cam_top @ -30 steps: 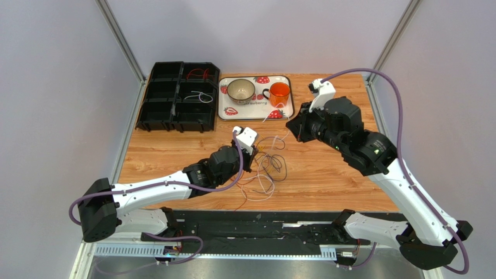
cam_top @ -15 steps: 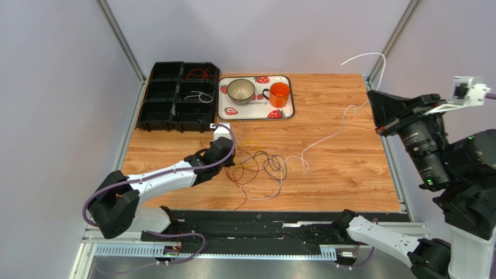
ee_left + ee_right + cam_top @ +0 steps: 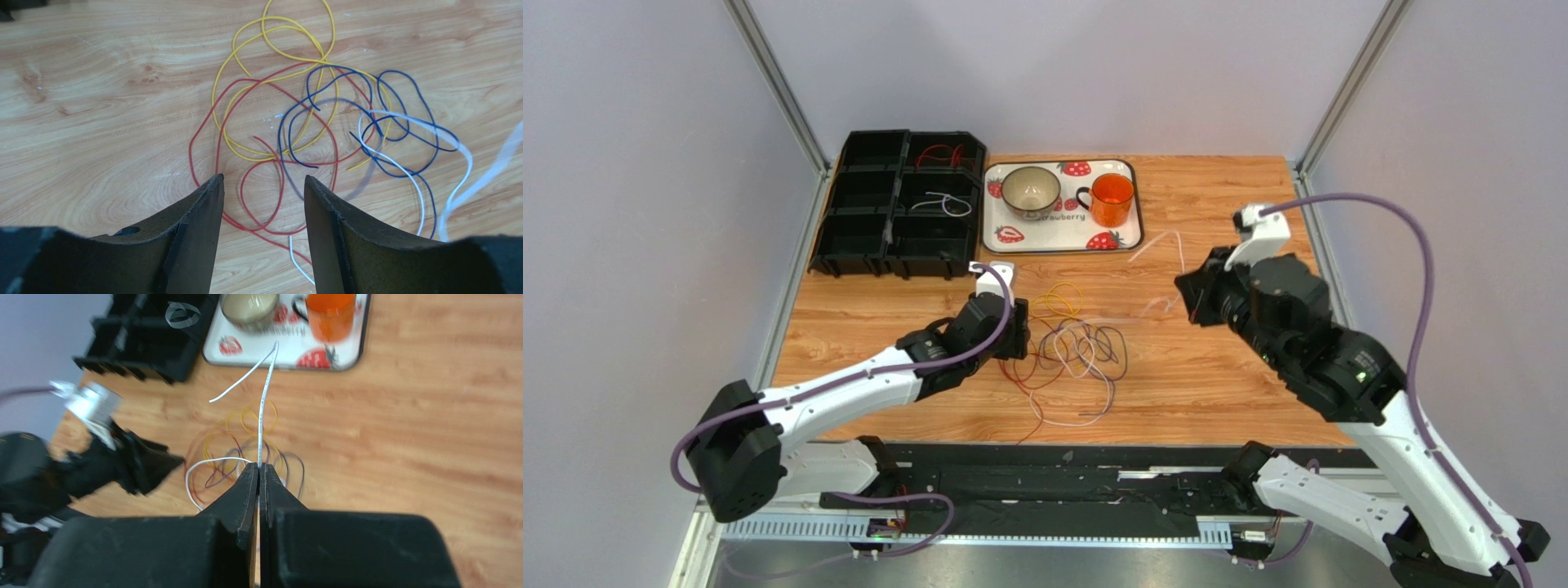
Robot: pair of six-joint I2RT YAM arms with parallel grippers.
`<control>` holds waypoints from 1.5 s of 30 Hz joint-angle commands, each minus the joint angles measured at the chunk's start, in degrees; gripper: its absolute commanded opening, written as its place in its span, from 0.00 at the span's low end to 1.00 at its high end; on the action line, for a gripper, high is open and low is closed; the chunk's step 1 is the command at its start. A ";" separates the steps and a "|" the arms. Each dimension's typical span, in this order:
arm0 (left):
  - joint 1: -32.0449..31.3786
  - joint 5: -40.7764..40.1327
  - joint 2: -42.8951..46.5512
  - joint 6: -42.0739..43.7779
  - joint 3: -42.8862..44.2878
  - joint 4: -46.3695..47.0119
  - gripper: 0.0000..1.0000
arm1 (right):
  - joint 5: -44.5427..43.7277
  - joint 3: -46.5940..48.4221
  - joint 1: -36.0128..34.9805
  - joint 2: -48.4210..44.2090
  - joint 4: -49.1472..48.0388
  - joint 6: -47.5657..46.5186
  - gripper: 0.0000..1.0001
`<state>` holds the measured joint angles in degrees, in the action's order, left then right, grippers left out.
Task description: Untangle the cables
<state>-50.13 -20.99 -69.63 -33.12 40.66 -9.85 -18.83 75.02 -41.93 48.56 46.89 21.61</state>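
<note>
The right wrist view is smeared, so everything at its top is soft, and from above the tips of the right gripper [image 3: 1185, 298] are lost against its dark body. Its own camera shows the fingers pressed together on a white cable [image 3: 264, 410], which runs up from the pinch and bends back left to a loose end. In the left wrist view this strand blurs out at the right edge, and the left gripper [image 3: 263, 199], spread with nothing between its fingers, covers the near part of a red loop. The cables [image 3: 1075, 349] lie mid-table [image 3: 1259, 404], just right of the left gripper: thin loops of yellow, red, dark blue and white crossing one another, yellow farthest, red nearest the fingers, blue and white to the right. At the far left stands a black organizer [image 3: 844, 233]; one compartment holds a red strand [image 3: 944, 153], the one in front of it a white strand [image 3: 946, 205], and the rest are too dark to read. Just beside it a strawberry tray [image 3: 1063, 238] carries a bowl [image 3: 1030, 188] and an orange cup [image 3: 1113, 196].
</note>
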 commanded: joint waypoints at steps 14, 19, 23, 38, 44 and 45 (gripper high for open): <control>-5.75 2.18 12.49 -6.07 -9.02 3.51 0.59 | 13.89 -27.64 -0.34 -4.54 -6.09 19.17 0.00; -11.04 0.26 12.84 -7.30 -10.60 4.39 0.58 | 15.06 -31.07 -5.52 -1.45 -11.21 19.88 0.00; -11.92 0.43 13.64 -7.40 -13.41 7.73 0.57 | 15.49 -31.95 -8.07 2.68 -13.93 19.35 0.00; -16.58 0.17 20.14 -8.45 -15.62 3.71 0.54 | 13.64 -30.55 -18.71 20.25 -19.03 18.65 0.00; -19.48 -1.42 19.36 -9.06 -13.07 -0.25 0.53 | 16.36 -28.97 -19.33 24.30 -19.82 16.11 0.00; -19.92 -1.77 17.96 -9.15 -11.68 -0.70 0.53 | 17.15 -28.97 -19.41 24.74 -20.00 15.93 0.00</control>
<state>-68.34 -20.73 -50.00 -41.19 24.01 -7.81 -3.77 43.27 -60.66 72.36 30.13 39.59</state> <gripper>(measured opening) 0.530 0.009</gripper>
